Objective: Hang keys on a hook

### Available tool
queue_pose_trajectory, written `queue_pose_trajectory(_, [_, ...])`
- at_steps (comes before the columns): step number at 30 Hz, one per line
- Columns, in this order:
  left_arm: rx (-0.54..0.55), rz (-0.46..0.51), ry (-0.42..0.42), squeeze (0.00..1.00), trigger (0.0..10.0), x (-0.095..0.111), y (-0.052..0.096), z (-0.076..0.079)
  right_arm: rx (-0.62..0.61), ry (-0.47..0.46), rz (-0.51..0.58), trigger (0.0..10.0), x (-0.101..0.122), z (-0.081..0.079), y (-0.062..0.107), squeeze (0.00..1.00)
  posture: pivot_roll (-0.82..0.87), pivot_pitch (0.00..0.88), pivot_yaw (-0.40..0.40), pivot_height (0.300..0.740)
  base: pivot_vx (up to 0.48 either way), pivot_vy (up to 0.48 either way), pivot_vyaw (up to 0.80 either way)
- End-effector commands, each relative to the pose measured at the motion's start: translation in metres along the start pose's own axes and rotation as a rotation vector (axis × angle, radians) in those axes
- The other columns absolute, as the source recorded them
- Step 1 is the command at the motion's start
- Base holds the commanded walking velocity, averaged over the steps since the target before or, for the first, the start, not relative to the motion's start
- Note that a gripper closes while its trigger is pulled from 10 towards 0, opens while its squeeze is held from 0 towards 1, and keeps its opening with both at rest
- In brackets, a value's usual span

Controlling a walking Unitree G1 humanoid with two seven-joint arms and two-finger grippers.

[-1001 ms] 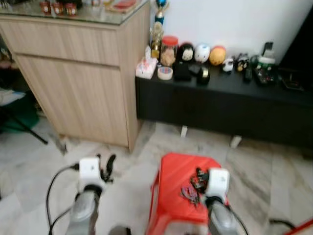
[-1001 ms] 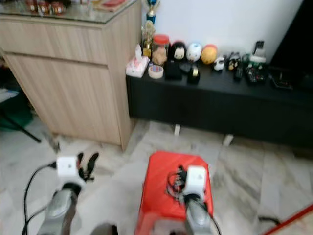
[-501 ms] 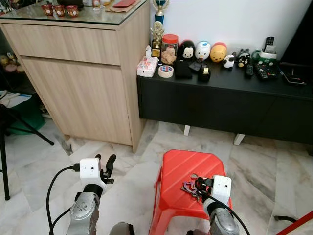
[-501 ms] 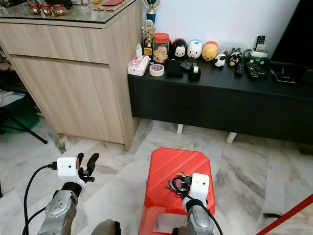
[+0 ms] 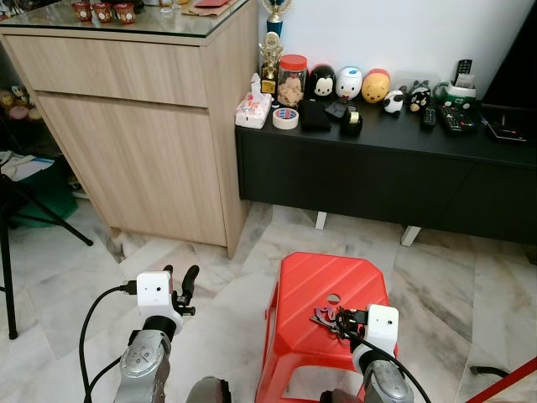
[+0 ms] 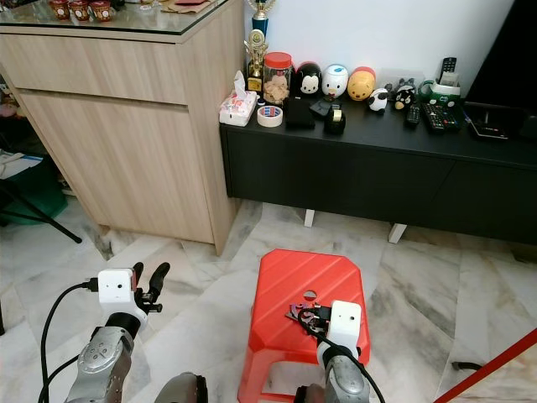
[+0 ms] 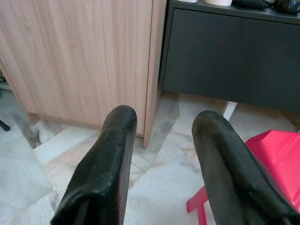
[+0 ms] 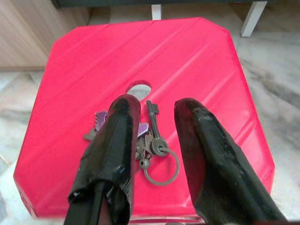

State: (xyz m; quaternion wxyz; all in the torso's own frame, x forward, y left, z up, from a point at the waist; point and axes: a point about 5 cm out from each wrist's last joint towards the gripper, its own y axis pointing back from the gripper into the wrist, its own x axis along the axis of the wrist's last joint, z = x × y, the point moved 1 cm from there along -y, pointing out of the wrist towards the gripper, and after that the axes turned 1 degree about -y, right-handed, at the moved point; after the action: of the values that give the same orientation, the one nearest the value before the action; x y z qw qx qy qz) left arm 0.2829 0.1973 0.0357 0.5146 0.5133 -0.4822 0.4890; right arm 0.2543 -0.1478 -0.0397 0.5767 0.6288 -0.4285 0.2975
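Directly below the parted fingers of the right gripper (image 8: 157, 140) lie the keys (image 8: 151, 147) on the red stool (image 8: 197, 61) — ring end nearest (left gripper (image 7: 164, 154), also open, idles well aside).

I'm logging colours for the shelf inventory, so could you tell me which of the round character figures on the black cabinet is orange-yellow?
It is the rightmost of the three round figures; the other two are black and white-blue.
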Motion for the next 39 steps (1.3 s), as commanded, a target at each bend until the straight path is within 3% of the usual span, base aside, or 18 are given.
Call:
queue_pose_trajectory(1, [-0.003, -0.031, -0.008, 0.0, 10.0, -0.005, 0.002, -0.001, -0.01, -0.059, -0.024, 10.0, 0.001, 0.002, -0.003, 0.0, 0.07, 0.025, -0.045, 0.631, 0.0, 0.0, 0.0])
queue_pose_trajectory(11, [-0.004, -0.035, -0.017, 0.0, 10.0, -0.006, 0.003, -0.003, -0.042, -0.14, -0.084, 10.0, -0.003, 0.005, -0.005, 0.0, 0.07, 0.029, -0.039, 0.626, 0.0, 0.0, 0.0])
queue_pose_trajectory(23, [-0.007, -0.034, -0.022, 0.0, 10.0, -0.005, 0.003, -0.003, -0.042, -0.15, -0.096, 10.0, -0.003, 0.003, -0.007, 0.0, 0.07, 0.029, -0.039, 0.616, 0.0, 0.0, 0.0])
queue_pose_trajectory(28, [-0.008, -0.034, -0.023, 0.0, 10.0, -0.005, 0.003, -0.002, -0.033, -0.136, -0.02, 10.0, 0.007, 0.002, -0.008, 0.0, 0.07, 0.028, -0.038, 0.601, 0.0, 0.0, 0.0])
queue_pose_trajectory(39, [-0.011, -0.035, -0.024, 0.0, 10.0, -0.006, 0.003, -0.001, -0.024, -0.12, -0.057, 10.0, 0.005, 0.0, -0.009, 0.0, 0.07, 0.031, -0.038, 0.601, 0.0, 0.0, 0.0])
